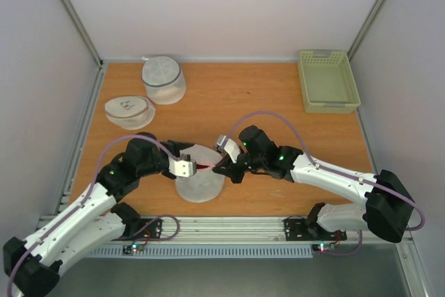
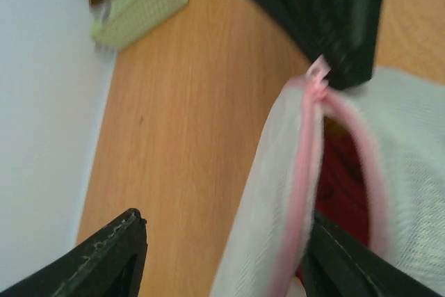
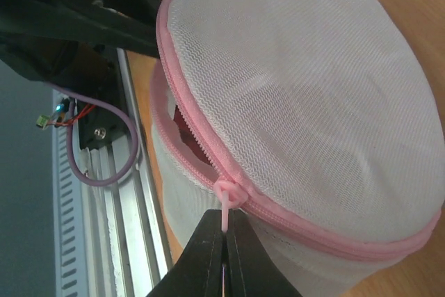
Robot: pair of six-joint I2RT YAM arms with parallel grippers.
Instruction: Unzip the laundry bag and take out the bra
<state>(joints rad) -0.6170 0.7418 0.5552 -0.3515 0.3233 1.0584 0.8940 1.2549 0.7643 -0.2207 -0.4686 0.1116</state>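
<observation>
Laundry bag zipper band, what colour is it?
The zipper band is pink; right wrist view shows it best.

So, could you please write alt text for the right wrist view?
The right gripper pinches the pink zipper pull of the white mesh laundry bag on a wooden table. The zipper is partly open at left, showing dark red fabric inside.

The wooden surface [image 1: 264, 102] carries the laundry bag [image 1: 201, 184]; beyond it leftward sit a mesh drum [image 1: 164, 80] and a flat round bag [image 1: 129, 110], rightward a green basket [image 1: 327, 81].
</observation>
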